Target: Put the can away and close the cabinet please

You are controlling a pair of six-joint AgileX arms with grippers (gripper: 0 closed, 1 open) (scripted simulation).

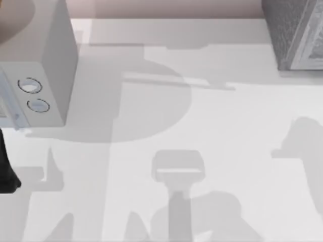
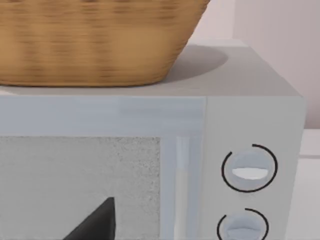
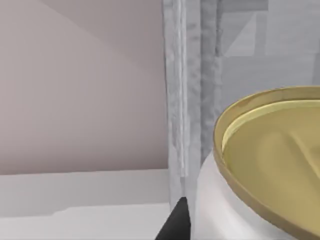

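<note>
Can (image 3: pixel 270 165), gold lid up, just before cabinet (image 3: pixel 190 75) at table's 2 o'clock. Right gripper (image 3: pixel 176 224) touching can; hold cannot be told. Probable step: delivery. Next: insert, release, close cabinet. Left gripper (image 2: pixel 95 222) parked at 9 o'clock; state cannot be told.

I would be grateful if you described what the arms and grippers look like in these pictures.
Little of them is visible. The left arm is a plain black, matte shape at the top view's left edge. A black pointed fingertip appears in the left wrist view, another in the right wrist view. No cables or markings are visible.
</note>
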